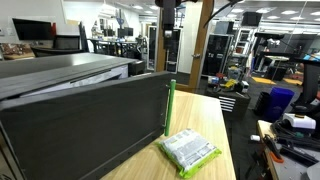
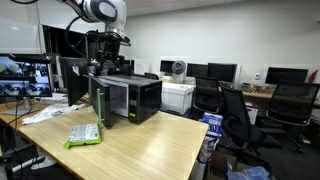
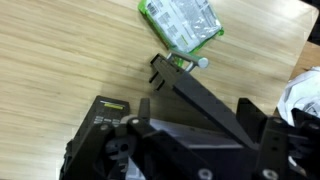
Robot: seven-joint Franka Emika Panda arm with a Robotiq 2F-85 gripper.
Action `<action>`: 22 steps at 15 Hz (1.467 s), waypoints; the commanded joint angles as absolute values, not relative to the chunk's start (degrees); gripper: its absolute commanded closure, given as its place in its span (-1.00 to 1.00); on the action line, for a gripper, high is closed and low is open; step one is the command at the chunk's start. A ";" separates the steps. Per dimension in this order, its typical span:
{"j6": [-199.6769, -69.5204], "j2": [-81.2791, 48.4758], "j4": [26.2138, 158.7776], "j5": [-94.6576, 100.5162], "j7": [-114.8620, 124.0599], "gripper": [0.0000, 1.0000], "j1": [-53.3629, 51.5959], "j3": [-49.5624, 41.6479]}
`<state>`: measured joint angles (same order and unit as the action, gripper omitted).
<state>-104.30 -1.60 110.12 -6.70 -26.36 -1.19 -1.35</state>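
Wrist view: tool [image 3: 194,107] jaws wide apart above microwave door [image 3: 185,82]; green packet [image 3: 180,24] near.

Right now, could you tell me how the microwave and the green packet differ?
The microwave is a black, rigid box; the green packet is green-and-white and soft-looking. The microwave stands tall with its door open; the green packet lies flat. Both rest on the wooden table.

A light wooden table [image 2: 150,145] stands in an open office. Behind it are black office chairs [image 2: 235,112], dark monitors [image 2: 290,75] and a white storage box [image 2: 177,97], before a pale wall [image 2: 230,35].
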 commanded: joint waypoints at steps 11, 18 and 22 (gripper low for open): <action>-103.71 -19.84 104.73 -10.09 -41.47 0.97 1.42 6.74; -90.79 -19.38 101.23 -11.59 -44.21 0.96 1.01 8.13; -84.99 -19.11 97.46 -13.09 -45.49 0.96 1.36 7.79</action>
<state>-88.70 -19.52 99.77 -11.12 -43.38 0.59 7.93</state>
